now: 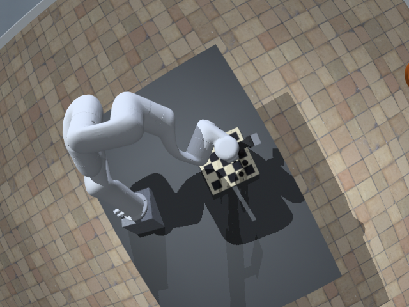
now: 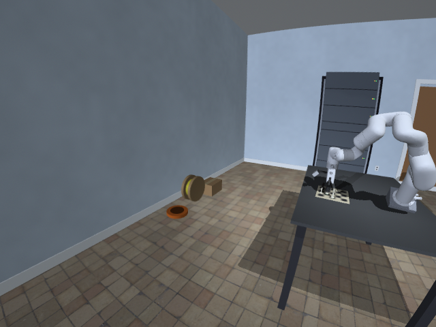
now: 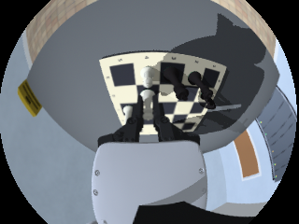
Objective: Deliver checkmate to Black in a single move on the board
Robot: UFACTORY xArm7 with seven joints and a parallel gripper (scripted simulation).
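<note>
The arm point(image 1: 131, 115) looked smooth, satiny white plastic, the table point(image 1: 198, 264) dark and faintly glossy, the floor point(image 1: 330, 49) rough stone.

the white arm point(image 1: 125, 122) rises from its base point(image 1: 154, 219) at the near left of the table, folds back over itself at the shoulder, then reaches right in a bent sweep. its rounded wrist point(image 1: 227, 147) hangs straight down over the far part of the board. seen from the wrist view, the gripper point(image 3: 148, 126) points downward with its two dark fingers drawn in close on a white chess piece point(image 3: 148, 101), held upright between them. in the exterior view the forearm point(image 2: 366, 139) slopes down to the vertical wrist.
</note>
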